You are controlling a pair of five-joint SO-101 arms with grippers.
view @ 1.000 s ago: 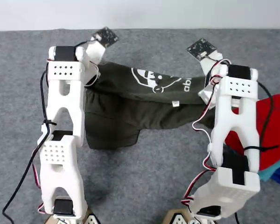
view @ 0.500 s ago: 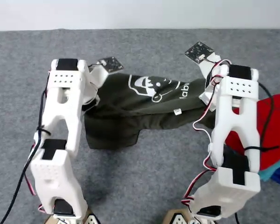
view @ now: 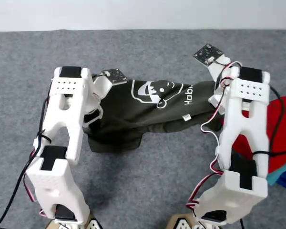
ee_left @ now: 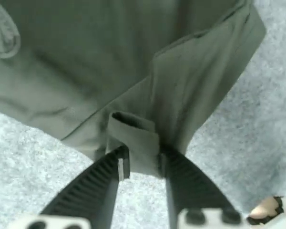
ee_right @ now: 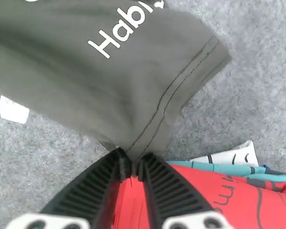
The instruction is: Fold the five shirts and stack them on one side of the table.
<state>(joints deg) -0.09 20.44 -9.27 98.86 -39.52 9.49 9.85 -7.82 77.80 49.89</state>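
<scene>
My left gripper (ee_left: 142, 160) is opening around a fold of the dark green shirt (view: 148, 112), with cloth filling the gap between the jaws. My right gripper (ee_right: 131, 167) is almost fully closed, nipping the hem at the shirt's other end. Just beside it lies a pile of shirts (view: 282, 143), red over teal. Farther out, the green shirt stretches between my grippers over the grey table (view: 171, 162), white print up.

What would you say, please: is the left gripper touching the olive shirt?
Touching. The left wrist view shows the left gripper partly open around a fold of the olive shirt, the cloth between its jaws.
</scene>
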